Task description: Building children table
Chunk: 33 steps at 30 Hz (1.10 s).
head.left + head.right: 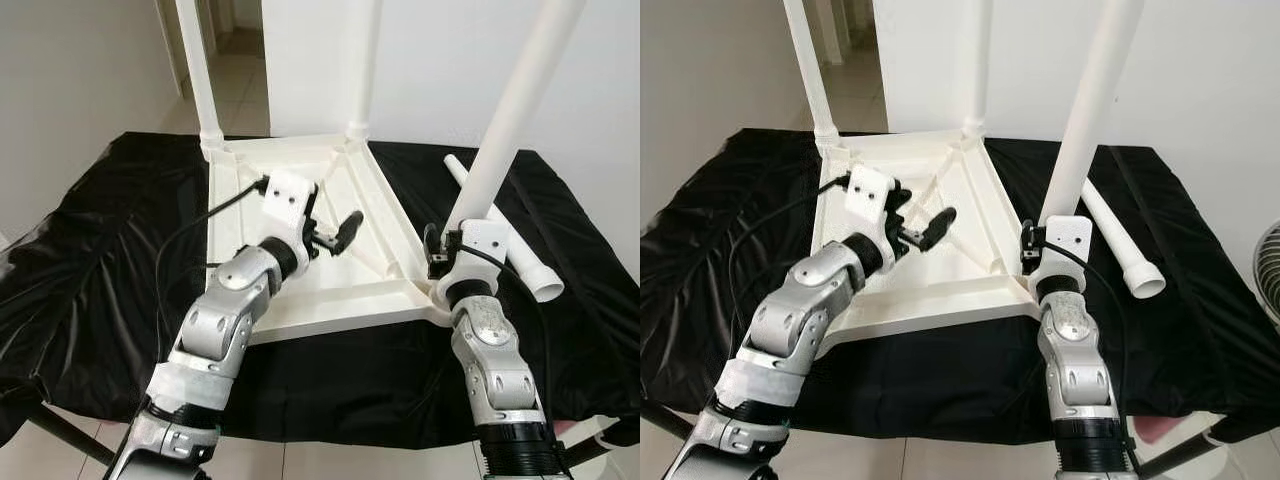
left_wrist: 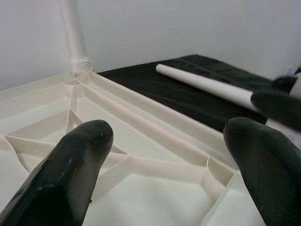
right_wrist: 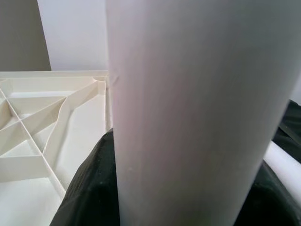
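An upturned white tabletop (image 1: 300,290) lies on black cloth (image 1: 100,260). Three legs (image 1: 512,110) stand in its corners; a fourth leg (image 1: 1120,245) lies loose at 3 o'clock. The right gripper (image 1: 440,250) grasps the near-right leg. The left gripper (image 1: 335,235) hovers spread over the tabletop's middle, grasping nothing.

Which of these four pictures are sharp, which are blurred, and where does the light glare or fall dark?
Left eye view: sharp, evenly lit, sheen on the black cloth. Right eye view: the same, with the white tabletop bright but not washed out. Left wrist view: near fingers soft and dark, the loose leg beyond fairly clear. Right wrist view: the held leg is close, pale and featureless, with dark fingers on either side of it.
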### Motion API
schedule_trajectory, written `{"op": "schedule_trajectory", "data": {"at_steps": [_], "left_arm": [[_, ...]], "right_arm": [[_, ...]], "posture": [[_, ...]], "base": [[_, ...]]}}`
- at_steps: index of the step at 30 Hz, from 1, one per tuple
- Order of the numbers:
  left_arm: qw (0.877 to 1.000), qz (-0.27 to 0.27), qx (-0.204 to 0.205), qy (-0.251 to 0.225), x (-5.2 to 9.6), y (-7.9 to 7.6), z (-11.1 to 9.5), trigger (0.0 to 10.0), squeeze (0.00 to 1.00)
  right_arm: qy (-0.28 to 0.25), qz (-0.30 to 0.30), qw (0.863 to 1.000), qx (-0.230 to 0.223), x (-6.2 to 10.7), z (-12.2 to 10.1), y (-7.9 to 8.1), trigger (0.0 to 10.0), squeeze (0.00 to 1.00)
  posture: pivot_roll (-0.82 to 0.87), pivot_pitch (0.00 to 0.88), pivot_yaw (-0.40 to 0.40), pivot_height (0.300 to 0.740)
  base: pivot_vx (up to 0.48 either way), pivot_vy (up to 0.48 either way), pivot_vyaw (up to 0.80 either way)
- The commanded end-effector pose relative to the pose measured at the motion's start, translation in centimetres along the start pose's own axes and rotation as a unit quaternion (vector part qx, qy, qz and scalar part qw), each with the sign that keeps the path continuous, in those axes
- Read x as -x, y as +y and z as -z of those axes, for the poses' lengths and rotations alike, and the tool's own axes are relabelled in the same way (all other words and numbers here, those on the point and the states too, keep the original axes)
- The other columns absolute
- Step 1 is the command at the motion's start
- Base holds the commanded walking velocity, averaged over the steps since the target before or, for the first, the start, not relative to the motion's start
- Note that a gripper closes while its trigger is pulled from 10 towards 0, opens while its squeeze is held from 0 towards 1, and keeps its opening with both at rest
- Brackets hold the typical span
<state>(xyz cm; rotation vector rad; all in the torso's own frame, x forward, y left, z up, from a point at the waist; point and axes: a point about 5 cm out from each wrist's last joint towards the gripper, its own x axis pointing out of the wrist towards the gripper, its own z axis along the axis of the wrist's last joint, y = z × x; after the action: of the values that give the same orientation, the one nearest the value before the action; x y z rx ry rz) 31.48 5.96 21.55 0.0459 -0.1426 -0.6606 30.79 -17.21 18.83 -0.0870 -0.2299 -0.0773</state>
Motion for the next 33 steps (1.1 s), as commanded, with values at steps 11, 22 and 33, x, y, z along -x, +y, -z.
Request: {"op": "schedule_trajectory", "data": {"at_steps": [11,22,33], "left_arm": [[0.993,0.111,-0.043,0.012,1.4,-3.1,2.8,10.0,0.00],[0.991,0.120,-0.028,0.051,1.8,-3.7,3.7,10.0,0.00],[0.991,0.123,-0.036,0.046,2.1,-3.7,3.3,10.0,0.00]], "right_arm": [[-0.001,0.009,1.000,0.005,0.3,0.5,-0.7,10.0,0.00],[0.015,0.015,1.000,0.022,1.0,1.4,-1.3,10.0,0.00],[0.062,0.002,0.998,0.010,1.8,4.6,-0.8,10.0,0.00]], "posture": [[-0.04,0.000,0.029,0.740],[-0.04,0.001,0.025,0.740],[-0.03,0.005,0.031,0.740]], "base": [[0.000,0.000,0.00],[0.000,0.000,0.00],[0.000,0.000,0.00]]}}
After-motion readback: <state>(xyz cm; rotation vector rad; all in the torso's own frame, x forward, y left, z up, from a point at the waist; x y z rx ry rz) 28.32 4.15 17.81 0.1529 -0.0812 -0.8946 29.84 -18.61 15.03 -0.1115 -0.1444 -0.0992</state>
